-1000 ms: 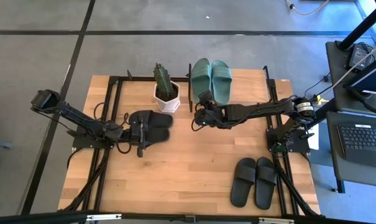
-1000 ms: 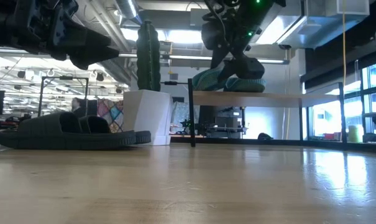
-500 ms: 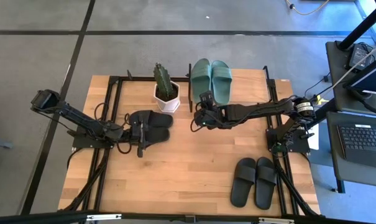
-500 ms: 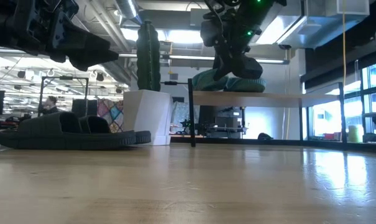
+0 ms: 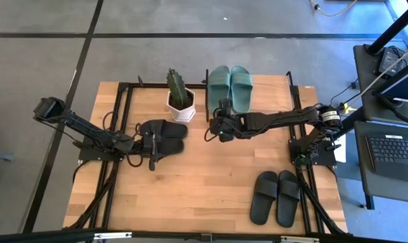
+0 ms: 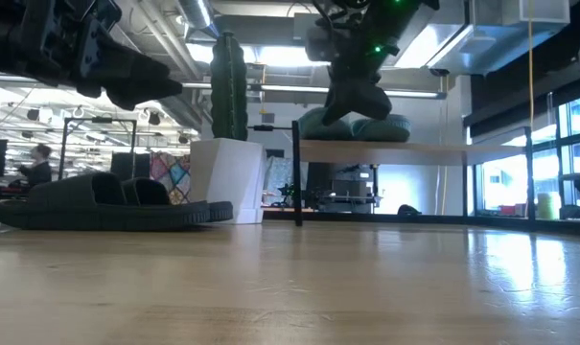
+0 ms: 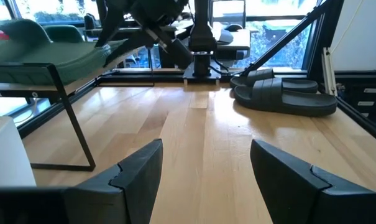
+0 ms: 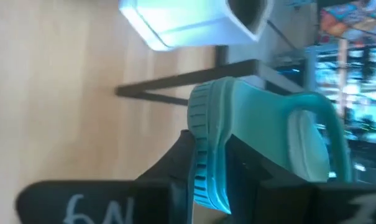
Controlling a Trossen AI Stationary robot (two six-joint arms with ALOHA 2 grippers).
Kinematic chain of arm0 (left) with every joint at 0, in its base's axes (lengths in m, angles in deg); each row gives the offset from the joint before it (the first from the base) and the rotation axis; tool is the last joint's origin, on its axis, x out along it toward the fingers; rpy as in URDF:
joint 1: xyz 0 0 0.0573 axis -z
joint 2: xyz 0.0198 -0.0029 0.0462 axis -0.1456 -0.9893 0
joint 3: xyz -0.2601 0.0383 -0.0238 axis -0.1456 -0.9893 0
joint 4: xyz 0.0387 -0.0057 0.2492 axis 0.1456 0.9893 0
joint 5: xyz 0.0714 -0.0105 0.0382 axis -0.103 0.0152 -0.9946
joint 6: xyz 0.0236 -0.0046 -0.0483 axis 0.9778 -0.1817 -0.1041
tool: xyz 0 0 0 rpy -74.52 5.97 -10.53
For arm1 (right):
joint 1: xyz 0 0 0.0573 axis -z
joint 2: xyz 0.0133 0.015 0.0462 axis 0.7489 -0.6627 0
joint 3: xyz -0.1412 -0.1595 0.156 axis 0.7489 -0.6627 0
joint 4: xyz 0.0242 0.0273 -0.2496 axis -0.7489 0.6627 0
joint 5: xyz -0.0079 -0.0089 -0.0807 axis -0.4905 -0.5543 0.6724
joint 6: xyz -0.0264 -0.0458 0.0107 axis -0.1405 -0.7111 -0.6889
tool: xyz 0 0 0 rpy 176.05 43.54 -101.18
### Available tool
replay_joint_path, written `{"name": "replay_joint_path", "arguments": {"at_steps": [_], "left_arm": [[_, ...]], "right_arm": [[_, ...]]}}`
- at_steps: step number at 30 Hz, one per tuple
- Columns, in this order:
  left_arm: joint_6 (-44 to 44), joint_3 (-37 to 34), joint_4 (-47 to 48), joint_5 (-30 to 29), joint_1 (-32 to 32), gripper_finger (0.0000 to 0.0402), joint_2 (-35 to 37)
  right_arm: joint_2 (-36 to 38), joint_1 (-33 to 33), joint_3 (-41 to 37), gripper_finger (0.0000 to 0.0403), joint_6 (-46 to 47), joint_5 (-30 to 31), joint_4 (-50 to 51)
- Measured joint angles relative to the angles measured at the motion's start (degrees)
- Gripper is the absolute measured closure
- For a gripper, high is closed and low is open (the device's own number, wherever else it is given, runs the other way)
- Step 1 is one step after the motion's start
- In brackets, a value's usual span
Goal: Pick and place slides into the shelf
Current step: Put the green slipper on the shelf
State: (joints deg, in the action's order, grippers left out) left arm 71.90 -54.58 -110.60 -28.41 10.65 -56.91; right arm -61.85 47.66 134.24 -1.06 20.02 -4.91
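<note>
The sage-green pair of slides [image 5: 229, 86] lies on the shelf's top board [image 6: 414, 151] at the table's far middle. My right gripper [image 5: 219, 120] reaches in from the right and is shut on the left green slide [image 8: 262, 124] at its near end. A black pair [image 5: 164, 132] lies flat on the table at the left, soles down. My left gripper [image 7: 206, 168] hangs open just above that pair's near side and touches nothing. A second black pair [image 5: 276, 197] lies at the near right. My right gripper pinches the heel end [image 8: 203, 149] of the left green slide between its two fingers, one finger [image 8: 175, 165] on the sole side and one on the footbed side. The fingers come slanting down from the table's near side. The slide still lies along the shelf's top board.
A cactus in a white pot [image 5: 180, 101] stands just left of the shelf, between the two grippers. The shelf's black posts [image 6: 295, 172] reach down to the table. Bare wood lies in the middle and near left [image 5: 156, 196]. Black frame rails run along both sides.
My right gripper has shut on the heel end of the left green slide and has edged a little toward the table's near edge. The slide stays on the shelf.
</note>
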Motion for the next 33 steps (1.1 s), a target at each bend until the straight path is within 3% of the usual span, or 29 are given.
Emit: {"name": "replay_joint_path", "arguments": {"at_steps": [11,24,33], "left_arm": [[-0.1,0.0,1.0,0.0,0.0,0.0166,0.0],[-0.2,0.0,1.8,0.0,0.0,0.0166,0.0],[-0.2,0.0,1.8,0.0,0.0,0.0166,0.0]], "right_arm": [[0.1,1.0,0.0,0.0336,1.2,-2.6,0.3],[0.1,0.7,0.0,0.0251,-1.9,-2.9,1.0],[0.2,0.2,0.2,0.0159,-2.1,-0.6,1.2]]}}
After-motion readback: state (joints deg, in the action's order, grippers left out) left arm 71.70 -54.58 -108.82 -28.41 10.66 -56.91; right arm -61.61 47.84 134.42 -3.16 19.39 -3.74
